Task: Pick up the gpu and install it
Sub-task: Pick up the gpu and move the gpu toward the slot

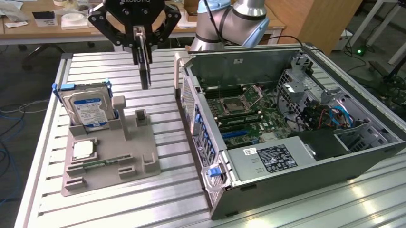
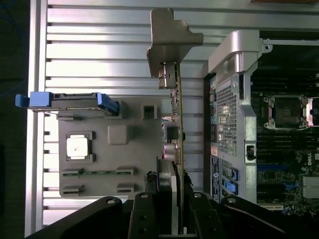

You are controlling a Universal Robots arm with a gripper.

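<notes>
Holding thin green-and-black gpu card [image 1: 145, 66] edge-on, black gripper [image 1: 142, 40] jaws clenched on it, above slatted tabletop between grey holder and open computer case; best kept plumb.

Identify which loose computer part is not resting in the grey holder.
The gpu: it hangs edge-on in the gripper, clear of the holder, while the hard drive, processor chip and memory stick all sit in the grey holder.
</notes>
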